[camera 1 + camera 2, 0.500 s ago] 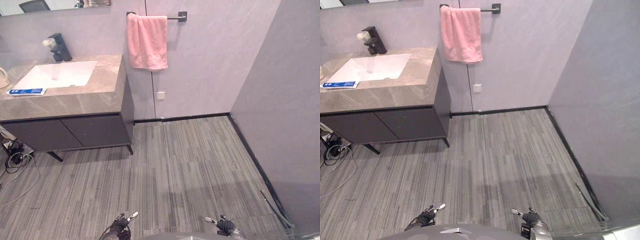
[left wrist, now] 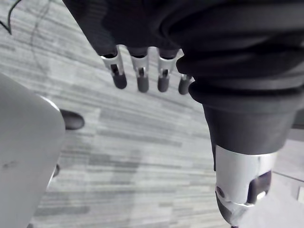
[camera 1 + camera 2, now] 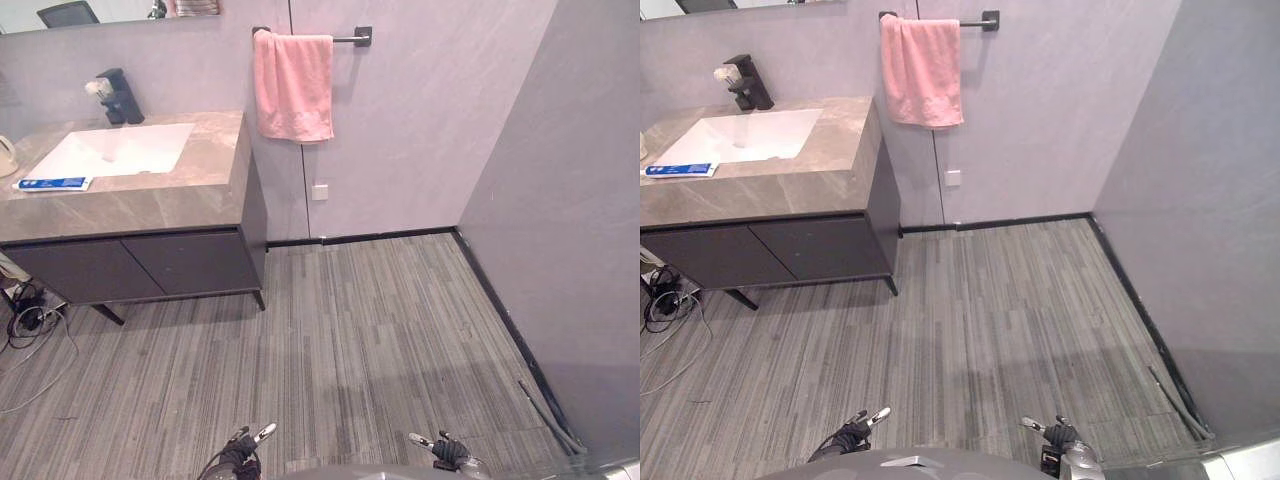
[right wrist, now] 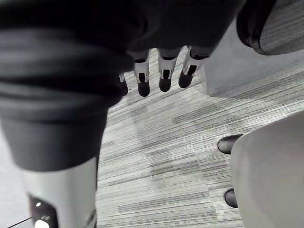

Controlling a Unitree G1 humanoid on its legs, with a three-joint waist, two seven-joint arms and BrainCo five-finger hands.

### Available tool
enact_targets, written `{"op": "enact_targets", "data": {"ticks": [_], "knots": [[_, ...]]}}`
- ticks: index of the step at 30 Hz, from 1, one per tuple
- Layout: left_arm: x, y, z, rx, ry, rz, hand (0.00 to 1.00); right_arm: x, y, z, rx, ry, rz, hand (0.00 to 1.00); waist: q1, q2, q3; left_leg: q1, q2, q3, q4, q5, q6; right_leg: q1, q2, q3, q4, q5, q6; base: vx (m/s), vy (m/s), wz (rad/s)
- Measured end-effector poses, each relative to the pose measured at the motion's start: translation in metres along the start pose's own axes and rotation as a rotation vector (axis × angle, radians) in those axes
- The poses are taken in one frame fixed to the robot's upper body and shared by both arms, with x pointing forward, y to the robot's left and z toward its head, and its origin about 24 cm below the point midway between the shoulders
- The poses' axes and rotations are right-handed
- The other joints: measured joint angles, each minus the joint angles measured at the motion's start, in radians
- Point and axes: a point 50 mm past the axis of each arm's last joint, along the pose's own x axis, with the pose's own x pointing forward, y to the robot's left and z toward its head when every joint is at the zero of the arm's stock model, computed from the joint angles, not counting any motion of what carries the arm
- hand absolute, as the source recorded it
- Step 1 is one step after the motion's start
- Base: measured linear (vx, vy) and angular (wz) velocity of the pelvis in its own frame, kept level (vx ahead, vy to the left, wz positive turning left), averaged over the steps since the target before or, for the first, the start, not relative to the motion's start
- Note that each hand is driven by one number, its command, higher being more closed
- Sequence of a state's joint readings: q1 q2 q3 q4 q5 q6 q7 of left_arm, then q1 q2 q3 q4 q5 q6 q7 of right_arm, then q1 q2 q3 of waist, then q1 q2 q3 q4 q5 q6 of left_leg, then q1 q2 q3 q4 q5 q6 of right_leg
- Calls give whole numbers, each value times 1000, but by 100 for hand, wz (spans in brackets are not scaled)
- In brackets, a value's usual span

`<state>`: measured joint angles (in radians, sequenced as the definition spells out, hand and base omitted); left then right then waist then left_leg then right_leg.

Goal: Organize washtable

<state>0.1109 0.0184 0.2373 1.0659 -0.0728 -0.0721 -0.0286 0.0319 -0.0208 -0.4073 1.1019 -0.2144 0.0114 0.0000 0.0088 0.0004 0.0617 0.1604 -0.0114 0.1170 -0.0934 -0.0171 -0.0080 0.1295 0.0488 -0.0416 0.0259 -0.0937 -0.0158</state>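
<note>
Almost nothing is changing from half a second ago; the whole picture is sliding just a tiny bit, so the head is moving and the things are staying put; I think the tidying is not starting yet. The counter (image 3: 150, 205) is sitting at the left, well apart from both hands; the blue tube (image 3: 52, 183) is lying flat on it, just beside the front corner of the white sink (image 3: 115, 150); the dark tap (image 3: 120, 95) is standing behind the sink; the pink towel (image 3: 293, 85) is hanging from the bar (image 3: 350, 37). The left robot hand (image 2: 142, 76) is hanging low over the floor (image 3: 380, 330) with loose, straight fingers, holding nothing; the right robot hand (image 4: 161, 76) is hanging the same way. A pale thing (image 3: 5, 155) at the counter's left end is getting cut off, so I cannot tell what it is; the blue tube may be a box.
</note>
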Motion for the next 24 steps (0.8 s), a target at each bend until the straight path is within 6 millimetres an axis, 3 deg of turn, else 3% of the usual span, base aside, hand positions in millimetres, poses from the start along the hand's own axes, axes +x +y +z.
{"op": "enact_targets", "data": {"ticks": [24], "knots": [[1,-1,3,3,-6,-3,0,0,2,2,29,-5,7,0,1,0,20,0,0,0,0,0,-1,2,0,0,-2,-1,-1,0,0,0]]}}
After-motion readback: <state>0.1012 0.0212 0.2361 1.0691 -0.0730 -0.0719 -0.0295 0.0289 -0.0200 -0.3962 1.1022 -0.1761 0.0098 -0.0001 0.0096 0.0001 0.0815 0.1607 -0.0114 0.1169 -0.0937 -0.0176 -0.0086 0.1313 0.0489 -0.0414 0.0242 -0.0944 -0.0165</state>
